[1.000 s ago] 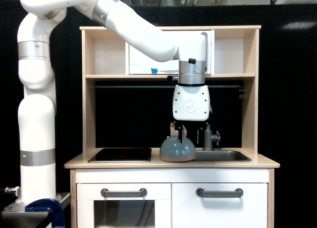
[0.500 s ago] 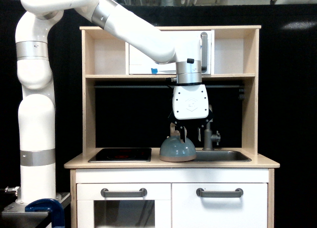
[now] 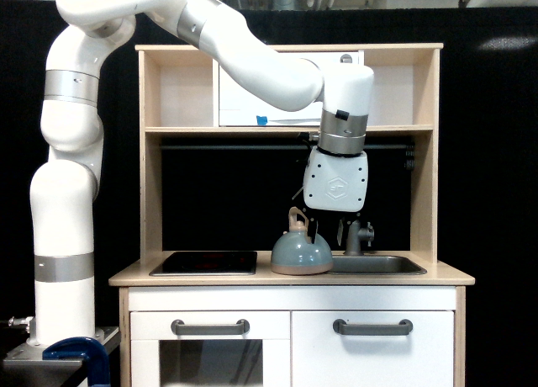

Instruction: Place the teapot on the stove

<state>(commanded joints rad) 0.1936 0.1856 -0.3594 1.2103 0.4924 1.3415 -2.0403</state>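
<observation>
The pale blue-grey teapot [image 3: 301, 253] stands upright on the wooden counter [image 3: 134, 276], between the black stove [image 3: 204, 262] and the sink [image 3: 376, 264]. Its tan handle sticks up freely. My gripper [image 3: 330, 230] hangs just above and to the exterior view's right of the teapot, beside the handle and apart from it. Its dark fingers stand apart with nothing between them, though they are hard to make out against the black backdrop. The stove top is bare.
A grey faucet [image 3: 359, 234] rises right behind the gripper at the sink's back edge. A shelf [image 3: 210, 129] and rail [image 3: 218, 146] run above the counter, with a white microwave-like box [image 3: 252, 97] on the shelf. Wooden side posts frame the counter.
The gripper, which sat down around the teapot's handle, has turned and shifted slightly to the exterior view's right, off the handle. The teapot has stayed in place.
</observation>
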